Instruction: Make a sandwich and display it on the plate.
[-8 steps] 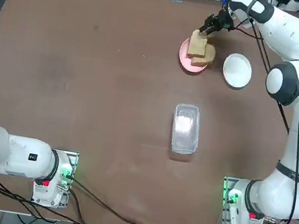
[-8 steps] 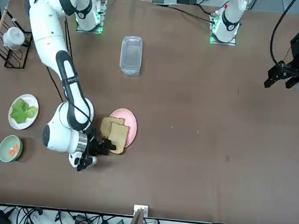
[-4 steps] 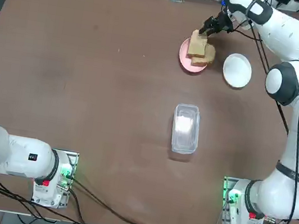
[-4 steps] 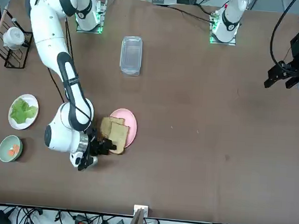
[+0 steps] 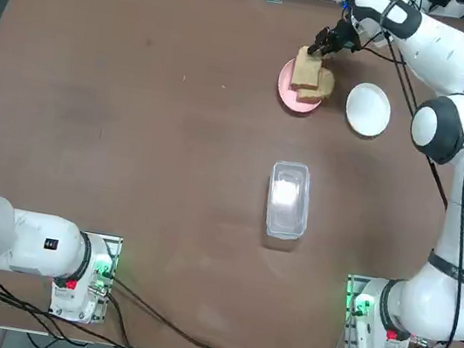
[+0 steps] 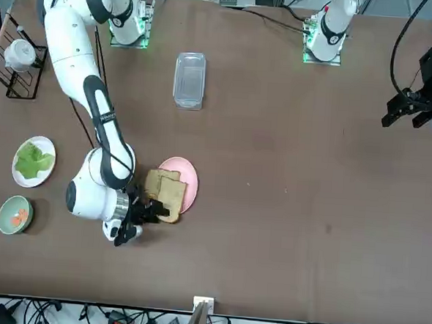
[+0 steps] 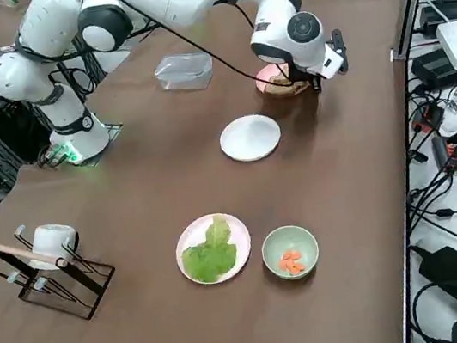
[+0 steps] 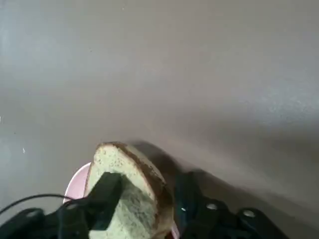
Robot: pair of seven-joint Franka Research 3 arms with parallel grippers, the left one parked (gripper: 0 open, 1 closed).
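No assembled sandwich shows. Two tan bread slices (image 5: 309, 74) (image 6: 166, 192) lie overlapping on a pink plate (image 5: 288, 96) (image 6: 188, 176) at the far side of the table. My right gripper (image 5: 324, 45) (image 6: 148, 208) (image 8: 147, 191) is at the slices' far edge, open around the upper bread slice (image 8: 124, 179). The fingers stand apart on either side of the slice, not yet gripping it. The white plate (image 5: 368, 109) (image 7: 250, 137) stands bare just to the right of the pink one.
A clear lidded container (image 5: 288, 199) (image 6: 189, 79) sits mid-table. On the right side are a white plate of lettuce (image 6: 33, 161) (image 7: 214, 249), a green bowl with orange pieces (image 6: 14, 214) (image 7: 290, 252) and a mug on a rack (image 7: 49, 243).
The fingers have drawn in only a little around the upper bread slice. The hand has edged slightly closer to the slices; plates and container have not moved.
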